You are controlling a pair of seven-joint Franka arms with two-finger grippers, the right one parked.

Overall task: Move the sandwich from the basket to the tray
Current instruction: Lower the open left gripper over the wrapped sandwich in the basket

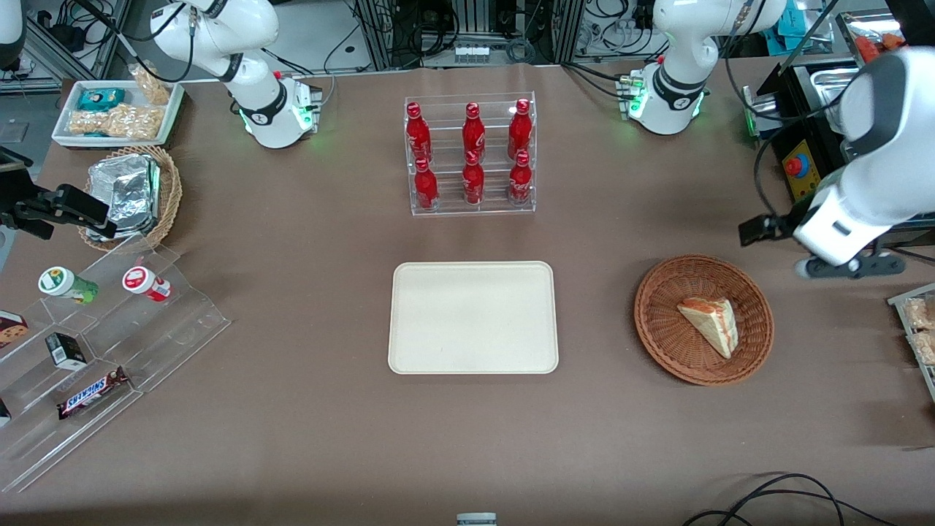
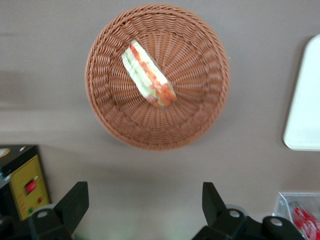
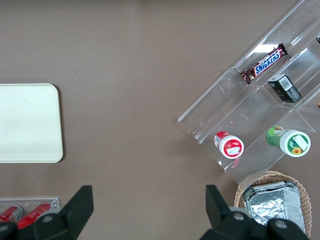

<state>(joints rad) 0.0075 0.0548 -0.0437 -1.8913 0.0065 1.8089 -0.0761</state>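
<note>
The sandwich (image 1: 712, 321) (image 2: 148, 75), a pale wedge with orange-red and green layers, lies in the round reddish-brown basket (image 1: 657, 329) (image 2: 100, 100) toward the working arm's end of the table. The cream tray (image 1: 471, 318) (image 2: 305, 110) sits flat beside the basket at the table's middle, with nothing on it. My gripper (image 1: 851, 265) (image 2: 145, 200) hangs high over the table, just past the basket's rim and a little farther from the front camera. It is open, the fingers are wide apart and nothing is between them.
A clear rack of red bottles (image 1: 471, 157) stands farther from the front camera than the tray. A black box with a red button (image 1: 800, 164) (image 2: 25, 185) is near my arm. Snack packets (image 1: 920, 329) lie at the working arm's table edge. A stepped acrylic display (image 1: 95, 343) and a foil-filled tan basket (image 1: 135, 193) are toward the parked arm's end.
</note>
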